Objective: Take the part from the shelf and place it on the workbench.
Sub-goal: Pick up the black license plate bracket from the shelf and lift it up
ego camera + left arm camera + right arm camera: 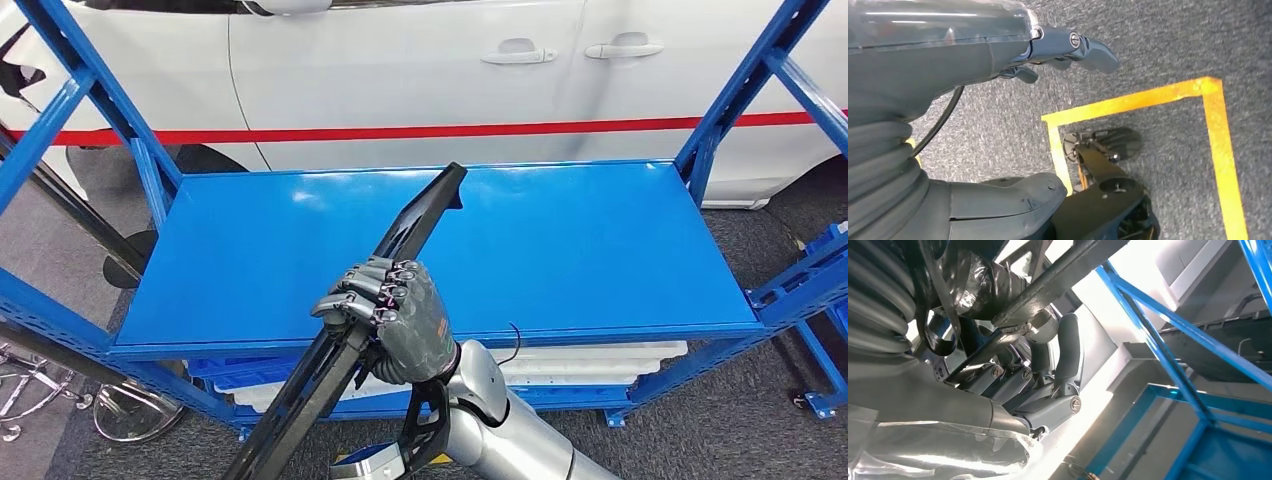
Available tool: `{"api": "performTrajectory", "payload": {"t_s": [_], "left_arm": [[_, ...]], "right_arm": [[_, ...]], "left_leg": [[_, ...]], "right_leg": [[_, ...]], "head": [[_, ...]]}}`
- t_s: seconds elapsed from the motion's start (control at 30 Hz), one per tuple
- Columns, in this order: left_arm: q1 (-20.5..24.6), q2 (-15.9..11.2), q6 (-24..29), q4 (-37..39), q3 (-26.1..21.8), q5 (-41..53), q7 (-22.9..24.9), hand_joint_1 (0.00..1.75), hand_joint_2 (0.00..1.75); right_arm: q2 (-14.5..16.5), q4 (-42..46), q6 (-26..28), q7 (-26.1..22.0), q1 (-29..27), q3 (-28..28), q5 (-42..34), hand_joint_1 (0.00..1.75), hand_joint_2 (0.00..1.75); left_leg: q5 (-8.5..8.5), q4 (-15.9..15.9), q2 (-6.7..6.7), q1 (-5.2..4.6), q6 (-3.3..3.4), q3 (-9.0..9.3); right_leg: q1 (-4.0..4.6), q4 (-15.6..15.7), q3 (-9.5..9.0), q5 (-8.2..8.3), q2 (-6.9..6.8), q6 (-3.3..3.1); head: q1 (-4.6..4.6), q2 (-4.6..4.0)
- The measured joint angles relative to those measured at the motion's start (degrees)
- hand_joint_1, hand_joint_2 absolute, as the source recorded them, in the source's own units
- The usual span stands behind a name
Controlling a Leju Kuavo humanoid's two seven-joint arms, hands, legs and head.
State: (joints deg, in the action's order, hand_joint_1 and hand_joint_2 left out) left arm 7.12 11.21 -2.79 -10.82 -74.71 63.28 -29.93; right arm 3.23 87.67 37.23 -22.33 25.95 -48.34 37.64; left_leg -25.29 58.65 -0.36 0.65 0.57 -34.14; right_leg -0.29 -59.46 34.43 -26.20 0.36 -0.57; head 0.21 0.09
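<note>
right hand: fingers wrapped tight round the long black part
left hand: hanging over the floor, holding nothing, fingers loosely apart
part: tilted up above the blue shelf
progress: looks lifted off already, workbench drop still to go

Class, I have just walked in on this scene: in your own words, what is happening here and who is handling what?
A humanoid robot's right hand grips a long black part, holding it slanted in the air above the top board of a blue shelf. The part touches nothing on the shelf. The left hand hangs over grey carpet marked with yellow tape and holds nothing. A white car stands behind the shelf. The part has not yet been set down anywhere.
</note>
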Motion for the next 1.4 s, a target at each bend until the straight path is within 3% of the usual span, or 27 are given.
{"api": "performTrajectory", "payload": {"t_s": [0.07, 0.1, 0.17, 0.23, 0.27, 0.3, 0.37, 0.4, 0.43, 0.53, 0.57, 0.6, 0.67, 0.7, 0.73, 0.8, 0.87, 0.93, 0.97, 1.03, 1.07, 1.13, 1.2, 1.23, 1.27, 1.33, 1.4], "left_arm": [[0.0, 0.0, 0.0, 0.0, 0.0, 0.1, 0.3, 0.00, 1.75], [0.0, 0.0, -0.1, 0.0, 0.0, 0.2, 0.5, 0.00, 1.75], [0.0, 0.0, -0.3, 0.0, 0.0, 0.4, 0.7, 0.00, 1.75], [0.0, 0.0, -0.5, 0.0, 0.0, 0.7, 0.8, 0.00, 1.75], [0.0, 0.0, -0.6, 0.0, 0.0, 0.8, 0.8, 0.00, 1.75], [0.0, -0.1, -0.6, 0.0, 0.0, 0.9, 0.8, 0.00, 1.75], [0.2, -0.4, -0.6, 0.0, 0.0, 1.0, 0.8, 0.00, 1.75], [0.3, -0.5, -0.6, 0.0, 0.0, 1.0, 0.8, 0.00, 1.75], [0.3, -0.5, -0.6, 0.0, 0.0, 0.9, 0.8, 0.00, 1.75], [0.2, -0.6, -0.6, 0.0, 0.0, 0.8, 0.8, 0.00, 1.75], [0.2, -0.6, -0.6, 0.0, 0.0, 0.8, 0.8, 0.00, 1.75], [0.2, -0.6, -0.7, 0.0, 0.0, 0.8, 0.8, 0.00, 1.75], [0.2, -0.6, -0.8, 0.0, 0.0, 0.8, 0.8, 0.00, 1.75], [0.2, -0.6, -0.9, 0.0, 0.0, 0.8, 0.8, 0.00, 1.75], [0.2, -0.6, -1.0, 0.0, 0.0, 0.8, 0.8, 0.00, 1.75], [0.2, -0.6, -1.2, 0.0, 0.0, 0.8, 0.8, 0.00, 1.75], [0.2, -0.6, -1.3, 0.0, 0.0, 0.8, 0.8, 0.00, 1.75], [0.2, -0.5, -1.3, 0.0, 0.0, 0.8, 0.8, 0.00, 1.75], [0.2, -0.4, -1.3, 0.0, 0.0, 0.8, 0.8, 0.00, 1.75], [0.2, -0.4, -1.3, 0.0, 0.0, 0.8, 0.8, 0.00, 1.75], [0.1, -0.4, -1.3, 0.0, 0.0, 0.8, 0.8, 0.00, 1.75], [0.1, -0.4, -1.3, 0.0, 0.0, 0.8, 0.8, 0.00, 1.75], [0.0, -0.4, -1.4, 0.0, 0.0, 0.9, 0.8, 0.00, 1.75], [0.1, -0.4, -1.4, 0.0, 0.0, 0.9, 0.8, 0.00, 1.75], [0.1, -0.4, -1.5, 0.0, 0.0, 0.9, 0.8, 0.00, 1.75], [0.1, -0.3, -1.5, 0.0, 0.0, 0.9, 0.8, 0.00, 1.75], [0.3, -0.3, -1.5, 0.0, 0.1, 1.0, 0.8, 0.00, 1.75]], "right_arm": [[0.2, -0.1, 0.0, 0.0, 0.0, 0.0, -0.1, 1.75, 1.75], [0.3, -0.2, 0.0, 0.0, -0.1, 0.0, -0.1, 1.75, 1.75], [0.5, -0.3, 0.2, 0.0, -0.2, 0.0, -0.2, 1.75, 1.75], [0.5, -0.5, 0.4, 0.0, -0.5, 0.0, -0.4, 1.75, 1.75], [0.6, -0.6, 0.5, 0.0, -0.6, 0.0, -0.5, 1.75, 1.75], [0.6, -0.6, 0.6, -0.1, -0.7, 0.0, -0.5, 1.75, 1.75], [0.7, -0.6, 0.8, -0.1, -0.7, 0.0, -0.6, 1.75, 1.75], [0.8, -0.6, 0.8, 0.0, -0.8, 0.0, -0.7, 1.75, 1.75], [0.9, -0.6, 0.7, 0.0, -0.8, 0.0, -0.9, 1.75, 1.75], [1.0, -0.5, 0.5, 0.1, -0.8, 0.1, -1.6, 1.75, 1.75], [0.9, -0.5, 0.4, 0.1, -0.8, 0.1, -1.7, 1.75, 1.75], [0.9, -0.5, 0.3, 0.2, -0.8, 0.2, -1.8, 1.75, 1.75], [0.9, -0.6, 0.2, 0.4, -0.8, 0.2, -2.0, 1.75, 1.75], [0.9, -0.6, 0.1, 0.5, -0.8, 0.2, -2.0, 1.75, 1.75], [0.9, -0.6, 0.0, 0.7, -0.8, 0.2, -2.0, 1.75, 1.75], [0.8, -0.6, -0.1, 0.9, -0.8, 0.2, -2.0, 1.75, 1.75], [0.8, -0.6, -0.1, 1.0, -0.8, 0.3, -2.0, 1.75, 1.75], [0.8, -0.6, -0.1, 1.0, -0.7, 0.4, -2.0, 1.75, 1.75], [0.9, -0.6, -0.2, 1.0, -0.6, 0.4, -2.0, 1.75, 1.75], [0.9, -0.6, -0.2, 1.0, -0.6, 0.5, -2.0, 1.75, 1.75], [0.9, -0.6, -0.2, 1.0, -0.6, 0.6, -2.0, 1.75, 1.75], [0.9, -0.7, -0.3, 1.1, -0.6, 0.6, -2.1, 1.75, 1.75], [0.9, -0.7, -0.4, 1.2, -0.7, 0.6, -2.2, 1.75, 1.75], [0.9, -0.7, -0.4, 1.2, -0.8, 0.6, -2.3, 1.75, 1.75], [0.9, -0.7, -0.4, 1.2, -0.9, 0.6, -2.4, 1.75, 1.75], [0.9, -0.7, -0.3, 1.1, -0.9, 0.6, -2.4, 1.75, 1.75], [1.0, -0.7, -0.2, 1.0, -1.0, 0.6, -2.4, 1.75, 1.75]], "left_leg": [[-1.46, 1.1, 0.02, 0.13, -0.44, -0.51], [-3.37, 3.2, 0.04, 0.21, -0.64, -1.24], [-8.23, 10.0, 0.06, 0.31, -1.04, -3.47], [-10.81, 14.9, 0.07, 0.35, -1.25, -4.42], [-10.58, 14.4, 0.07, 0.35, -1.22, -3.39], [-9.51, 11.8, 0.07, 0.34, -1.10, -1.27], [-7.12, 3.6, 0.05, 0.20, -0.65, 4.18], [-6.39, 0.6, 0.01, 0.04, -0.39, 5.88], [-6.02, -1.0, -0.04, -0.16, -0.12, 6.69], [-4.66, -1.5, 0.10, -0.34, 0.76, 6.10], [-3.91, -1.7, 0.27, -0.21, 1.19, 5.72], [-3.11, -1.9, 0.46, -0.04, 1.59, 5.17], [-1.72, -2.0, 0.71, 0.06, 2.14, 3.71], [-1.12, -1.9, 0.79, 0.03, 2.15, 2.84], [-0.57, -1.8, 0.87, 0.01, 2.10, 1.97], [0.40, -1.3, 0.98, 0.00, 1.88, 0.22], [1.11, -0.7, 0.97, -0.04, 1.53, -1.28], [1.80, -0.1, 0.91, -0.12, 0.93, -2.20], [2.20, -0.1, 0.90, -0.12, 0.56, -2.43], [2.93, -0.1, 0.85, -0.01, -0.22, -2.76], [2.39, 0.2, 0.77, 0.06, -0.56, -3.18], [-1.81, 3.7, 0.62, 0.22, -1.16, -4.54], [-7.42, 10.4, 0.59, 0.29, -1.67, -6.01], [-8.72, 13.5, 0.59, 0.32, -1.84, -6.32], [-8.56, 15.3, 0.59, 0.33, -1.94, -5.98], [-5.56, 13.5, 0.59, 0.34, -1.86, -2.71], [-4.49, 5.7, 0.55, 0.22, -1.36, 3.42]], "right_leg": [[-0.18, 0.4, 0.22, 0.59, -0.19, -0.74], [-0.25, 0.5, 0.48, 0.92, -0.31, -1.06], [-0.19, 0.5, 1.36, 1.60, -0.49, -1.46], [-0.02, 0.4, 2.50, 2.40, -0.58, -1.48], [0.04, 0.3, 3.12, 2.82, -0.59, -1.43], [0.07, 0.2, 3.67, 3.23, -0.56, -1.35], [0.16, 0.1, 4.49, 4.07, -0.47, -0.98], [0.18, 0.0, 4.71, 4.47, -0.45, -0.68], [0.17, 0.1, 4.81, 4.87, -0.46, -0.33], [0.03, 0.5, 4.92, 5.93, -0.38, 0.75], [0.03, 0.0, 5.26, 5.05, -0.30, 1.06], [0.02, -1.5, 5.86, 3.06, -0.23, 1.32], [-0.09, -7.6, 7.53, -3.06, -0.21, 1.72], [-0.15, -11.4, 8.17, -5.37, -0.22, 1.89], [-0.21, -14.2, 8.33, -6.44, -0.24, 2.03], [-0.35, -14.9, 6.14, -5.02, -0.27, 2.10], [-0.40, -8.3, 0.43, -3.10, -0.29, 1.81], [-0.16, -1.3, -4.36, -3.63, -0.25, 1.24], [0.02, 0.4, -5.24, -4.13, -0.22, 0.95], [0.10, 1.1, -4.91, -3.50, -0.30, 0.18], [0.02, 1.3, -4.46, -2.92, -0.40, -0.28], [-0.21, 1.6, -3.13, -1.46, -0.63, -1.24], [-0.06, 1.5, -1.46, -0.15, -0.71, -1.63], [0.02, 1.4, -0.57, 0.48, -0.75, -1.62], [0.07, 1.2, 0.39, 1.09, -0.79, -1.58], [0.10, 0.7, 2.33, 2.23, -0.81, -1.39], [0.17, 0.2, 3.77, 3.25, -0.76, -0.99]], "head": [[0.00, -0.01], [-0.01, -0.01], [-0.01, -0.01], [-0.01, -0.01], [-0.01, 0.00], [-0.01, 0.00], [-0.01, 0.00], [-0.01, 0.00], [-0.01, 0.00], [-0.01, 0.00], [0.02, 0.00], [0.03, -0.01], [0.08, -0.02], [0.08, -0.01], [0.08, 0.00], [0.08, 0.00], [0.08, 0.00], [0.04, -0.01], [0.02, -0.01], [0.02, 0.00], [0.01, 0.00], [-0.01, -0.01], [-0.02, -0.01], [-0.02, -0.02], [-0.02, -0.01], [-0.03, -0.01], [-0.03, -0.01]]}}
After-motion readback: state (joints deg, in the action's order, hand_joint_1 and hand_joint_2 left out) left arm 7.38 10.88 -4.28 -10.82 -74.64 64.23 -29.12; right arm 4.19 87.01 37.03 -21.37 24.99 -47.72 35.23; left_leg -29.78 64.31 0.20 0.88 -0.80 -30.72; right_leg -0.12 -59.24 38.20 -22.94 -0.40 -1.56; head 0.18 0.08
